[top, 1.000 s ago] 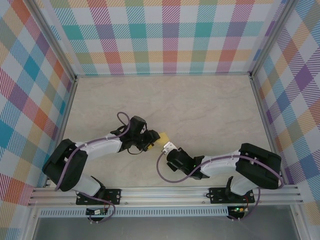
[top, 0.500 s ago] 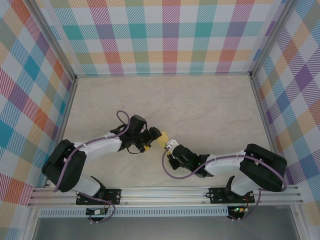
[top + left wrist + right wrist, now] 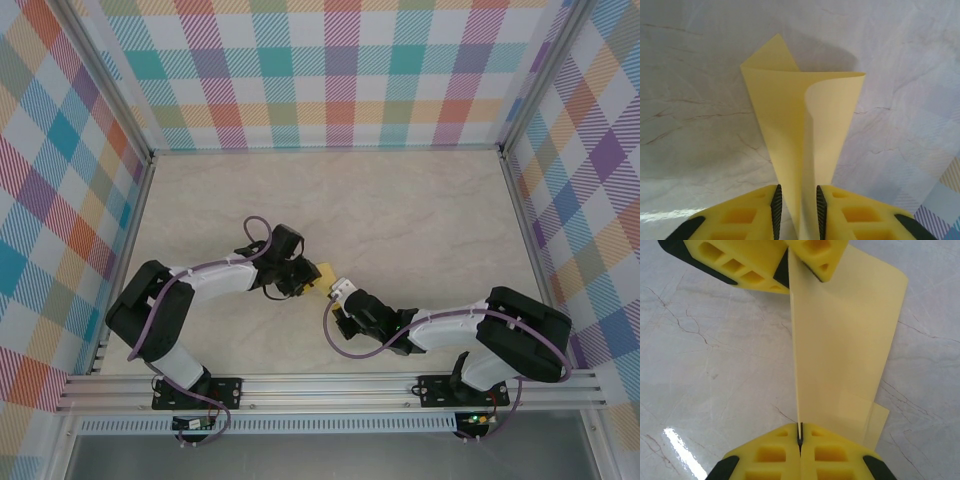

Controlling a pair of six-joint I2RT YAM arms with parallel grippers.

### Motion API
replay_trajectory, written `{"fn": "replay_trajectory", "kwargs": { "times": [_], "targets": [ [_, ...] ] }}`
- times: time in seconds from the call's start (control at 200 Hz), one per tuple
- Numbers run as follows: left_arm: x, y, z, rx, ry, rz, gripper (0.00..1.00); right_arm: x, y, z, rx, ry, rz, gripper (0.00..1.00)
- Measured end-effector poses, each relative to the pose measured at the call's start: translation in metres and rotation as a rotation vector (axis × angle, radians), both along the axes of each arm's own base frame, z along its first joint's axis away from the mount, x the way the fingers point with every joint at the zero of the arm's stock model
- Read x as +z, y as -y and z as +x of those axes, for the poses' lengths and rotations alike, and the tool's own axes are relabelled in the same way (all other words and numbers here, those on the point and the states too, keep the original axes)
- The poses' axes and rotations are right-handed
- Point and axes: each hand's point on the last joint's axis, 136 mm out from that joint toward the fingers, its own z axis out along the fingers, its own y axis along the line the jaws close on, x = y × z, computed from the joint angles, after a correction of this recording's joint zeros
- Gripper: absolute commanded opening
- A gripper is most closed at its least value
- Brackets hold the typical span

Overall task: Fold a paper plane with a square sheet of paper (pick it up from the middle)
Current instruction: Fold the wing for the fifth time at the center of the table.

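Early stage: holds the square sheet of paper [image 3: 840, 340] upright over the table [image 3: 700, 365], loosely doubled, pinched at 1 edge by the right gripper's [image 3: 800, 432] pressed-together jaws, flanked by the left gripper's [image 3: 796, 200] narrowly parted jaws (firmness untellable), far from any dart shape.

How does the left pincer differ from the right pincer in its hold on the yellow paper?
The right pincer has its pads pressed together on the square sheet of paper; the left pincer shows a narrow gap between its pads, with the paper running through. At the right pincer the paper enters as one thin line; at the left pincer it curls into two layers. Both have yellow fingers.
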Motion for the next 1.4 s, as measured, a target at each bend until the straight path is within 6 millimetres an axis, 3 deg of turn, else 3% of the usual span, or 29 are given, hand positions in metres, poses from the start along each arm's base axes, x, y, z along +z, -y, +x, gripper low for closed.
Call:
{"fn": "replay_trajectory", "kwargs": {
  "times": [0.11, 0.24, 0.6, 1.1, 1.205, 1.305, 1.34, 1.4],
  "targets": [
    [-0.002, -0.002, -0.001, 0.002, -0.012, 0.007, 0.06, -0.001, 0.000, 0.000, 0.006, 0.004, -0.008, 0.09],
    [-0.002, -0.004, -0.002, -0.001, -0.026, 0.007, 0.00, -0.002, 0.001, -0.001, 0.020, 0.010, -0.024, 0.16],
    [0.003, -0.001, 0.000, -0.022, -0.031, -0.001, 0.00, -0.007, 0.005, -0.002, 0.058, 0.031, -0.081, 0.21],
    [0.002, -0.001, -0.001, -0.023, -0.035, 0.002, 0.00, -0.013, 0.006, 0.000, 0.066, 0.046, -0.120, 0.13],
    [0.002, -0.002, -0.001, -0.023, -0.036, 0.003, 0.07, -0.013, 0.006, 0.000, 0.061, 0.042, -0.116, 0.07],
    [0.001, -0.003, -0.002, -0.028, -0.038, 0.010, 0.22, -0.013, 0.006, 0.001, 0.045, 0.026, -0.102, 0.02],
    [0.000, -0.004, -0.003, -0.029, -0.042, 0.016, 0.31, -0.013, 0.006, 0.001, 0.038, 0.016, -0.094, 0.01],
    [-0.002, -0.008, -0.005, -0.036, -0.044, 0.037, 0.34, -0.014, 0.006, 0.001, 0.026, -0.005, -0.076, 0.00]
  ]
}}
